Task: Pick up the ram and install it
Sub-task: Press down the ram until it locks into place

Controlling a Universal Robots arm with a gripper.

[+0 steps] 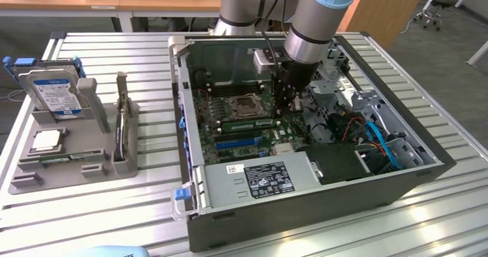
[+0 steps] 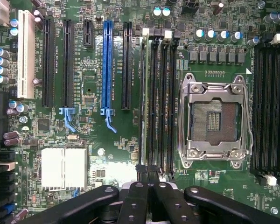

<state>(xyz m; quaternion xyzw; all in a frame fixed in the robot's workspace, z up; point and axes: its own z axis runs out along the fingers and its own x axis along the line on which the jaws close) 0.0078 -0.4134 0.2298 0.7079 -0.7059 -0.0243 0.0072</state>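
Open computer case [image 1: 305,211] on the slatted bench [image 1: 91,211], seen from my remote station: the arm [image 1: 312,23] reaches down into the case from 12 o'clock in the exterior view, and the gripper [image 1: 294,109] hangs just over the motherboard, at about 3 o'clock of the empty processor socket [image 1: 246,104].

The ram [image 1: 248,122] stands on edge in a memory slot right beside the socket, at its 6 o'clock in the exterior view. The gripper sits at the stick's 3 o'clock end, and I cannot tell whether it touches the stick.

From the wrist camera I look straight down on the board. The gripper [image 2: 148,173] has its black fingers [image 2: 141,186] pressed together, with nothing visible between them, and their tips lie over the end of the slot bank. The ram [image 2: 143,102] shows there as a thin pale edge in the outermost slot of that bank, on the far side from the socket [image 2: 213,120]. Beyond it lie a long blue expansion slot [image 2: 106,65] and a white finned heatsink [image 2: 63,168].

Well apart from the case, at its 9 o'clock in the exterior view, a grey holder [image 1: 54,180] carries an upright hard drive [image 1: 55,94] with a blue label, a square silver processor chip [image 1: 47,140] and a second green memory stick [image 1: 65,157] lying low along its front.
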